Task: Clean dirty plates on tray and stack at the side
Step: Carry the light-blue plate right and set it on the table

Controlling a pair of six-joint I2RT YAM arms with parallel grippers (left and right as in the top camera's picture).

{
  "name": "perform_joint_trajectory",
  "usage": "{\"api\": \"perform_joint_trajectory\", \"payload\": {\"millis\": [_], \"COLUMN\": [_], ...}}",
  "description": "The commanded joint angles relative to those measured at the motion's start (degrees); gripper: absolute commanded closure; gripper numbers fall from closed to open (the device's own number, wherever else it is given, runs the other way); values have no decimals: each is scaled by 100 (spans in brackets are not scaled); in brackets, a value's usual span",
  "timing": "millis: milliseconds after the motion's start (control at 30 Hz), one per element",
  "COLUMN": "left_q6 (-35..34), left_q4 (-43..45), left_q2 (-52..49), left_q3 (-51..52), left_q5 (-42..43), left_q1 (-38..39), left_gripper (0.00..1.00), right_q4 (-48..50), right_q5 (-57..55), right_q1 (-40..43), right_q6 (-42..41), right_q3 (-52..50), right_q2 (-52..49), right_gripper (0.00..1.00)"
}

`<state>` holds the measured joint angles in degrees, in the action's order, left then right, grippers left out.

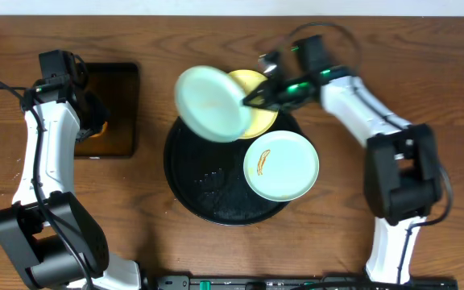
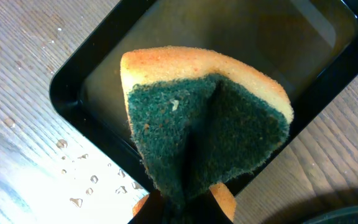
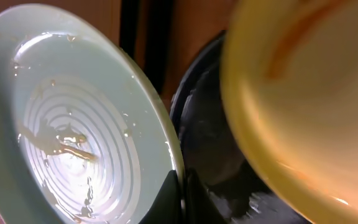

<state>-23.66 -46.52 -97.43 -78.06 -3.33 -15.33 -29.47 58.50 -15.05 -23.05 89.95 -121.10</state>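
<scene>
The large round black tray (image 1: pixel 188 177) lies mid-table. My right gripper (image 1: pixel 250 100) is shut on the rim of a pale blue plate (image 1: pixel 210 103), held lifted and tilted over the tray's far left edge. In the right wrist view this plate (image 3: pixel 73 124) is wet, with a thin brownish smear, and the rim is pinched at the gripper (image 3: pixel 184 193). The yellow plate (image 1: pixel 260 121) (image 3: pixel 309 93) rests at the tray's far rim. Another blue plate (image 1: pixel 281 165) with an orange smear lies on the tray's right side. My left gripper (image 1: pixel 93 121) (image 2: pixel 188 208) is shut on a green-and-yellow sponge (image 2: pixel 210 130).
A small rectangular black tray (image 1: pixel 113 109) (image 2: pixel 73 81) sits at the left, under the sponge. Water drops (image 2: pixel 73 168) dot the wooden table beside it. A black strip (image 1: pixel 256 283) runs along the table's front edge.
</scene>
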Motion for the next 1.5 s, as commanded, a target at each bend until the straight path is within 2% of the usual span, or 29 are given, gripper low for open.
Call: {"api": "perform_joint_trajectory", "payload": {"millis": [0,200,333,467,700,767,833,867,967,1067,1167,1333,1400,1467], "left_q6": [94,92,90,68,68,68,68,68,68,68,68,68,70,70], "left_q4": [-31,-33,-31,-26,-28,-28,-26,-26,-28,-28,-9,11,9,11], "left_q2": [-66,-66,-66,-66,-66,-66,-66,-66,-66,-66,-66,-66,-66,-66], "left_q3": [94,94,94,94,94,94,94,94,94,94,94,94,94,94], "left_q5": [-26,-26,-26,11,20,20,20,20,20,20,20,22,87,153], "left_q1": [-35,-35,-35,-35,-35,-35,-35,-35,-35,-35,-35,-35,-35,-35], "left_gripper": [92,92,92,92,92,92,92,92,92,92,92,92,91,92], "right_q4": [-195,-1027,-1858,-2153,-2107,-2111,-2138,-2159,-2221,-2286,-2302,-2122,-1993,-1814], "right_q5": [197,-498,-1939,-3526,-4218,-4218,-4218,-4218,-4218,-4166,-3657,-3429,-3611,-4111], "right_q1": [739,2135,2852,3204,3230,3180,3115,3073,2942,2756,2450,1602,1215,787], "right_q6": [-46,190,662,682,354,356,358,358,358,358,498,509,151,-409], "right_q3": [118,118,74,-116,-243,-243,-243,-243,-243,-227,-164,-92,-92,-92], "right_q2": [619,852,831,826,826,826,826,826,826,828,828,828,828,828], "right_gripper": [99,99,99,99,99,91,63,55,43,43,42,37,33,33]}}
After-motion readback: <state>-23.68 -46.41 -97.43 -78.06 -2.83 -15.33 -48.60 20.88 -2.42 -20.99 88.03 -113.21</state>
